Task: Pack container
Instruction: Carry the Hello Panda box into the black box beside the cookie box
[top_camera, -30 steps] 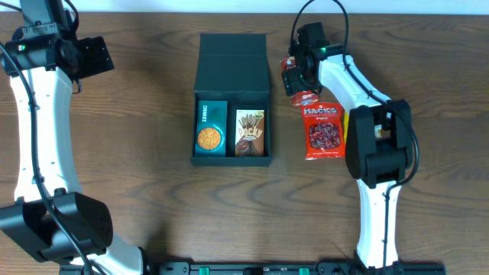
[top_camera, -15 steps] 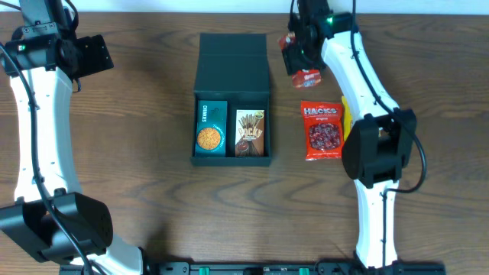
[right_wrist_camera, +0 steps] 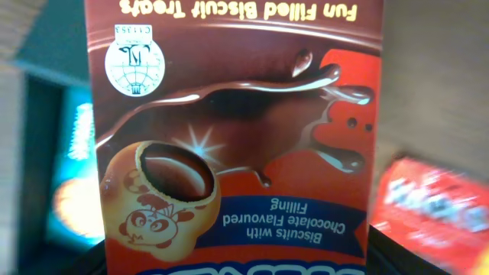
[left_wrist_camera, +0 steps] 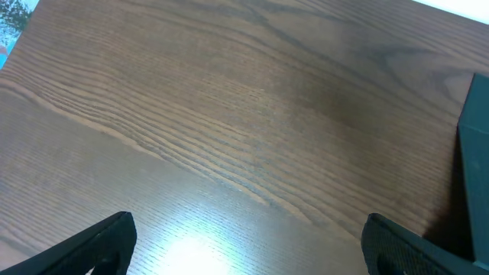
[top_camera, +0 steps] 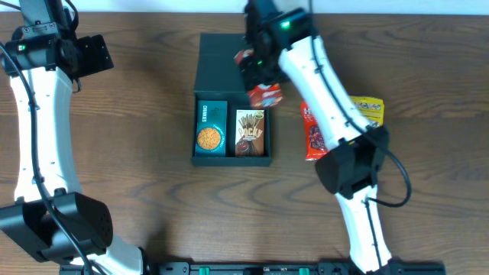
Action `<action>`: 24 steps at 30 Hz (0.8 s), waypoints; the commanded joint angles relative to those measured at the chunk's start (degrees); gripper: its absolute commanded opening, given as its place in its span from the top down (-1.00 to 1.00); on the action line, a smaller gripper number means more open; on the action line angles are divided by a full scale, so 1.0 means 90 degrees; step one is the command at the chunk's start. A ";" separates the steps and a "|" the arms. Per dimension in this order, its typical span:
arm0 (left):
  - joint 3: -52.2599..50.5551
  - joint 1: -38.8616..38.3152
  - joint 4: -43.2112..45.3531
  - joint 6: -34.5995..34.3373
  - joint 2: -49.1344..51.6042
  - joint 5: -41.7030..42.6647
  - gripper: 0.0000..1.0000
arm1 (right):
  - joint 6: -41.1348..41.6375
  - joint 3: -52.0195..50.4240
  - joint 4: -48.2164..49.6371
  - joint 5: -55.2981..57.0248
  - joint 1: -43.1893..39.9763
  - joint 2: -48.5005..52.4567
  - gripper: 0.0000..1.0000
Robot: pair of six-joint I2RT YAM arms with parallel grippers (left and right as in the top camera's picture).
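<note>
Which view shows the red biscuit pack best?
Right wrist: the biscuit pack fills the frame and its label is readable. Overhead shows it small, over the right edge of the container. Left wrist misses it.

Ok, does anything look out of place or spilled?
Nothing stands out. The teal snack box and Pocky box lie side by side in the container, and the right hand holds the red biscuit pack over it.
</note>
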 commanded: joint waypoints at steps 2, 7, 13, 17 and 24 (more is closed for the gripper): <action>0.0017 0.0015 -0.0007 0.0078 0.0058 -0.0002 -0.91 | 0.0945 -0.0192 -0.0053 -0.0231 0.0466 -0.0022 -0.29; 0.0017 0.0015 -0.0027 0.0141 0.0058 -0.0022 -0.90 | 0.1003 -0.0228 -0.0049 -0.0260 0.0984 -0.0022 -0.28; 0.0017 0.0015 -0.0034 0.0141 0.0058 -0.0027 -0.91 | 0.1377 -0.0311 -0.0051 -0.0073 0.1409 -0.0022 -0.27; 0.0017 0.0015 -0.0036 0.0141 0.0058 -0.0024 -0.90 | 0.2004 -0.0580 -0.0005 0.0002 0.1535 -0.0022 -0.27; 0.0017 0.0015 -0.0034 0.0138 0.0058 -0.0022 -0.90 | 0.3196 -0.1253 0.0420 -0.0002 0.1576 -0.0022 -0.36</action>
